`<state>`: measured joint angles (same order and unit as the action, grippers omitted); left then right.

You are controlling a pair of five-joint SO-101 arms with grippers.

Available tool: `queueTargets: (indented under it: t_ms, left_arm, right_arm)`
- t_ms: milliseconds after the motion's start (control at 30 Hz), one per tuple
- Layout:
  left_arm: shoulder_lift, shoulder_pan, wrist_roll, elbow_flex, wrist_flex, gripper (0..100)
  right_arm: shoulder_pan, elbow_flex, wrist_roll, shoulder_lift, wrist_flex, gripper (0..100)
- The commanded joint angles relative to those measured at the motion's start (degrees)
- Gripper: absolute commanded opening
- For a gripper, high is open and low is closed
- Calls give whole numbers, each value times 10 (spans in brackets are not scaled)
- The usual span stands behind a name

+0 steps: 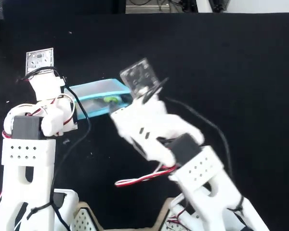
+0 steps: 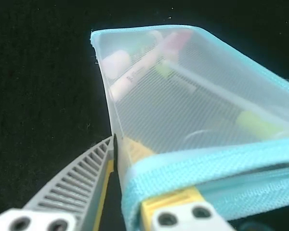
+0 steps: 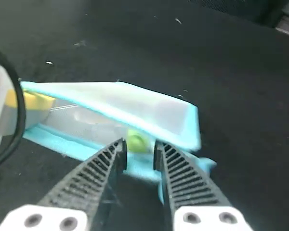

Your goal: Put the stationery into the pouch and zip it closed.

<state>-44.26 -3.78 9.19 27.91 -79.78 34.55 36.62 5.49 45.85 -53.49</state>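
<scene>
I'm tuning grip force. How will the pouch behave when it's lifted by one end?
Probably floppy: the pouch is thin mesh fabric, so it would likely sag. The pens inside look loose and may slide toward the low end.

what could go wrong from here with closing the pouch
1. A green item sits right at the open mouth of the pouch, just ahead of the open right gripper. The zip might snag on it, or it could slip out.
2. The left gripper pinches only the end edge of the pouch, so a pull along the zip might tug the mesh free.
</scene>
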Motion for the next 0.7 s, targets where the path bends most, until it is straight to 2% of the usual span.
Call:
queueTargets:
  t_ms: [0, 200, 433, 567, 667]
  left_arm:
    - [-3, -2, -4, -6, -2, 34]
    - [-3, -2, -4, -7, -2, 34]
    - [-3, -2, -4, -7, -2, 34]
    - [-3, -2, -4, -7, -2, 34]
    - [-3, -2, -4, -7, -2, 34]
  right_arm:
    - [-55, -130, -1, 10, -100, 107]
    - [-66, -132, 0, 9, -120, 107]
    - [19, -26, 0, 9, -38, 107]
    - [4, 7, -3, 9, -18, 108]
    - [-44, -3, -4, 10, -49, 109]
